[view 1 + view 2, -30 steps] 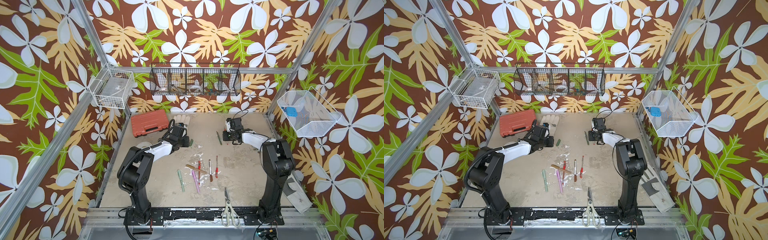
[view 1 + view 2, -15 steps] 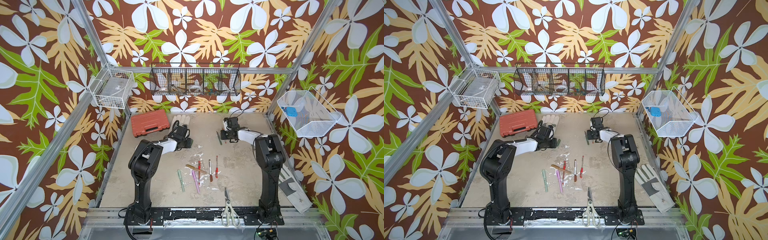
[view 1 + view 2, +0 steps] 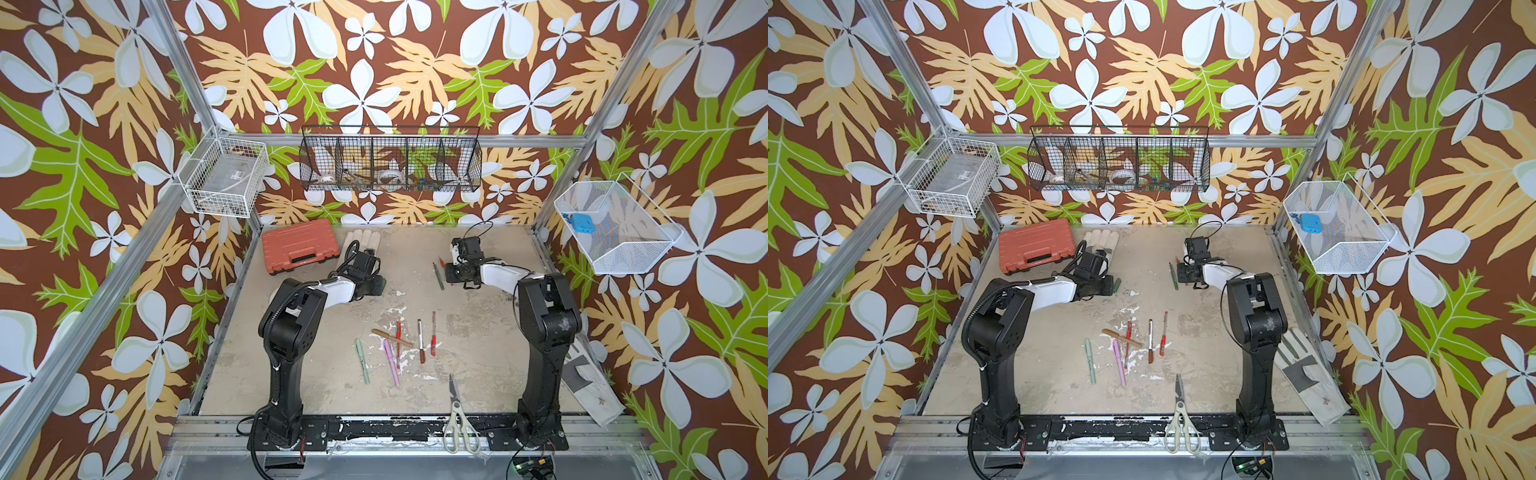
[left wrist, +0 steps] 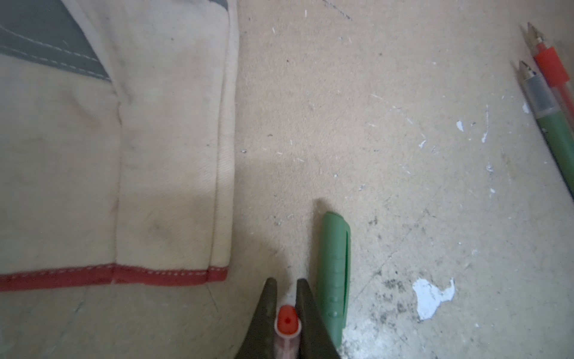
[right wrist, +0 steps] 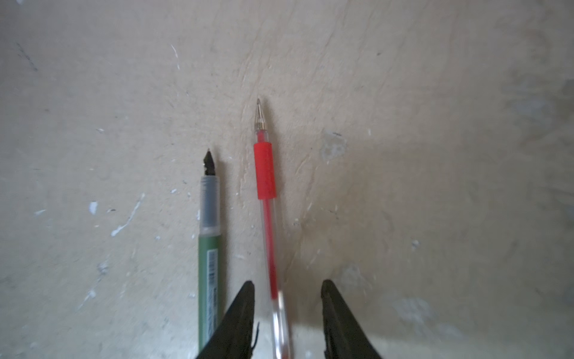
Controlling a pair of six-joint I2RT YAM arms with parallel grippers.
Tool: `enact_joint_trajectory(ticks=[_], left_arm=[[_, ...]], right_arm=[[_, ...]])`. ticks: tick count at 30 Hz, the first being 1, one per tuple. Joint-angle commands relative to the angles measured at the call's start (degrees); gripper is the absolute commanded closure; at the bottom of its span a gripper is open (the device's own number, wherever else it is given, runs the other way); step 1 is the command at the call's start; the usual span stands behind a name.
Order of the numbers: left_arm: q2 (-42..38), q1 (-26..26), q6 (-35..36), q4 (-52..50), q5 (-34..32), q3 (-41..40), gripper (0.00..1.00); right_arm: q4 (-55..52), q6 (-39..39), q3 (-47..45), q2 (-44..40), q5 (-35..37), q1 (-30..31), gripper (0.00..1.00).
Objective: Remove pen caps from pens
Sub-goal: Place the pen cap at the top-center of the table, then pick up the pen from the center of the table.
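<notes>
The left end effector (image 4: 286,287) was clamped on a red cap (image 4: 288,321), a grip only the left wrist view showed, with a dark green cap (image 4: 335,270) lying just beside it on the counter (image 4: 388,108). The right end effector (image 5: 287,287) stood parted astride an uncapped red-and-clear pen (image 5: 265,174), with a dark green pen (image 5: 208,264) alongside, also uncapped. In both top views, further pens (image 3: 391,362) lay mid-counter.
</notes>
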Motion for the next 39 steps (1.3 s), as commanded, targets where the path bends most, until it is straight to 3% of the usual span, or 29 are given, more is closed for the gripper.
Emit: enact_joint_trajectory(ticks=[1, 12, 20, 22, 29, 35, 39], left_arm=[[1.3, 0.1, 1.4, -6.2, -2.2, 0.3, 0.90], [0.4, 0.1, 1.4, -5.6, -1.7, 0.4, 0.78], [-8.5, 0.0, 0.5, -3.0, -0.6, -0.5, 0.64], [-13.1, -0.3, -0.5, -1.1, -1.0, -3.2, 0.59], [-32.2, -1.5, -4.7, 7.1, 2.7, -19.0, 0.57], [-45.2, -2.9, -8.5, 18.7, 11.9, -32.8, 0.57], [-50.9, -5.6, -11.5, 26.1, 14.1, -40.5, 0.58]], right_arm=[[1.4, 1.7, -2.1, -5.0, -0.2, 0.1, 0.63], [1.8, 3.1, -6.1, -19.6, -1.4, 1.3, 0.61], [0.6, 3.3, -12.5, -29.9, -0.6, 5.2, 0.59], [1.0, 4.8, -16.1, -33.9, -0.6, 5.9, 0.59], [-0.4, 5.6, -26.4, -43.5, -3.3, 8.4, 0.61], [-1.9, 4.7, -32.2, -44.9, -1.6, 15.3, 0.61], [-1.6, 2.0, -33.9, -44.2, -0.9, 18.5, 0.63]])
